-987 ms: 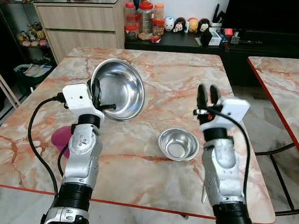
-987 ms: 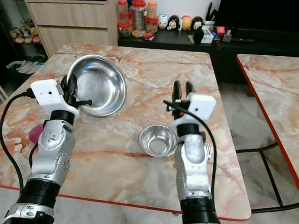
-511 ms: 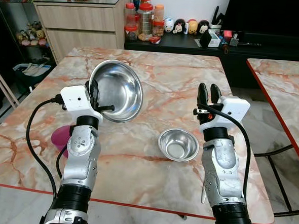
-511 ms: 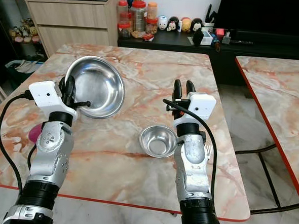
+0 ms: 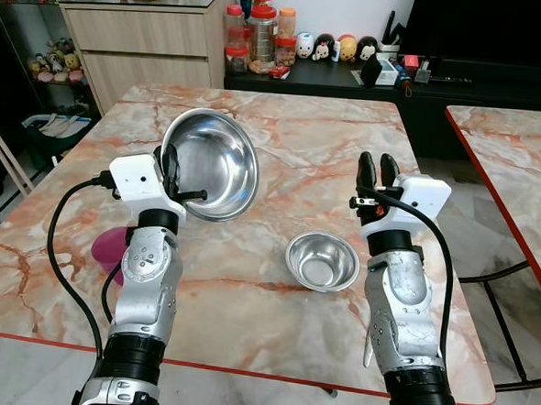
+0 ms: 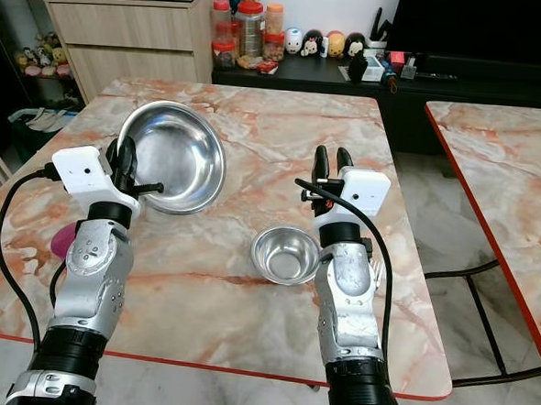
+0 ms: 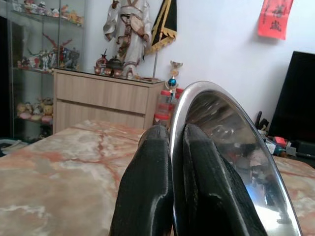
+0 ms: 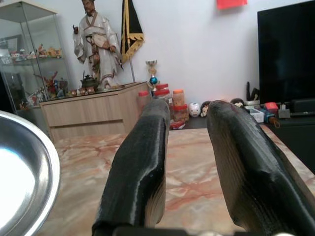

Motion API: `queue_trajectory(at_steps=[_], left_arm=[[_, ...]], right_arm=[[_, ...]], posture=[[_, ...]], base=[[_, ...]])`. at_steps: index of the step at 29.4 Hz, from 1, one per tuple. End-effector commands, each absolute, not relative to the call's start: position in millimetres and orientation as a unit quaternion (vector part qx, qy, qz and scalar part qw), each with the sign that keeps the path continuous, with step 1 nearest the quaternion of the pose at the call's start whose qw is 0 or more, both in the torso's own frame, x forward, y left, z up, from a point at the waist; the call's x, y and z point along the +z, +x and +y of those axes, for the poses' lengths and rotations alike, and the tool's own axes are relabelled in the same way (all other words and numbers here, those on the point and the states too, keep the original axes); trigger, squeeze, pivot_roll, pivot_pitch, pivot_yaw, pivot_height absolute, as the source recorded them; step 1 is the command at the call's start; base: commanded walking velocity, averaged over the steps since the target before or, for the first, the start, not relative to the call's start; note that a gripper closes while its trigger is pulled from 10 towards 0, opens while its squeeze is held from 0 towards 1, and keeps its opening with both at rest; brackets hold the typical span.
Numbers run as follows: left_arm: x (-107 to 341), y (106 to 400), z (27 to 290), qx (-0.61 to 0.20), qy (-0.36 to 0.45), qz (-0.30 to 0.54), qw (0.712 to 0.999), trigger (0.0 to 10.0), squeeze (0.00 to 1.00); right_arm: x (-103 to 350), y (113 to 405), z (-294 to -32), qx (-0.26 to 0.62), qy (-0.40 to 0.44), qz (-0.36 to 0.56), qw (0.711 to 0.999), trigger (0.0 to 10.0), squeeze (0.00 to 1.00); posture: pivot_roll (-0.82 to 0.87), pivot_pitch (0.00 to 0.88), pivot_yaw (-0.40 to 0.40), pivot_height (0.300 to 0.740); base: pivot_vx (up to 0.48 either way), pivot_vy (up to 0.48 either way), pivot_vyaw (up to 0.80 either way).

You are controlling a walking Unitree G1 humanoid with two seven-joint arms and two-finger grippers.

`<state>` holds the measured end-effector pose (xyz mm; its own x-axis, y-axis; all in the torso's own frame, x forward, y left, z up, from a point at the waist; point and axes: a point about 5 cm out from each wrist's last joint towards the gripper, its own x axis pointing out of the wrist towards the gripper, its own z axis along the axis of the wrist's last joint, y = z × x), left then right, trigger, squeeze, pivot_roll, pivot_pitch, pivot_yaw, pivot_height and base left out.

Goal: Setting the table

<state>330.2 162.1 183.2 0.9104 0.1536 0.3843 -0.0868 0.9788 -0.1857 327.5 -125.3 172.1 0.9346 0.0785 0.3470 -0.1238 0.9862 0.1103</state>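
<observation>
My left gripper (image 5: 173, 163) is shut on the rim of a large steel bowl (image 5: 211, 162), holding it tilted on edge above the marble table (image 5: 284, 130). The left wrist view shows the two black fingers (image 7: 147, 187) clamped on the bowl's rim (image 7: 206, 93). A small steel bowl (image 5: 322, 261) sits upright on the table between my arms. My right gripper (image 5: 376, 169) is raised just right of the small bowl, open, with nothing between its fingers (image 8: 142, 167).
A pink item (image 5: 110, 246) lies on the table behind my left arm. A fork (image 5: 369, 342) lies behind my right forearm. A wooden cabinet (image 5: 148, 34) and a low black shelf with jars (image 5: 261, 32) stand beyond the table. A second marble table (image 5: 521, 154) is at right.
The view has shifted slightly. The large bowl sits at the same tilt in my left gripper as one second ago. The right gripper has hardly moved.
</observation>
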Motion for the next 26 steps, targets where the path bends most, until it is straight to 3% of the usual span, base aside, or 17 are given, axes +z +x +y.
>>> queue_trajectory(at_steps=[1, 26], left_arm=[[192.7, 328.8, 160.4, 0.059, -0.082, -0.227, 0.969, 10.0, 0.00], [193.8, 329.0, 160.9, 0.061, -0.081, -0.225, 0.969, 10.0, 0.00]], right_arm=[[180.2, 326.7, -127.4, 0.050, 0.063, -0.192, 0.978, 10.0, 0.00], [177.7, 324.2, -126.7, 0.046, 0.068, -0.185, 0.979, 10.0, 0.00]], posture=[[-0.03, 0.000, 0.013, 0.740], [-0.03, 0.000, 0.015, 0.740]], base=[[0.000, -0.285, -0.46], [0.000, -0.286, -0.02]])
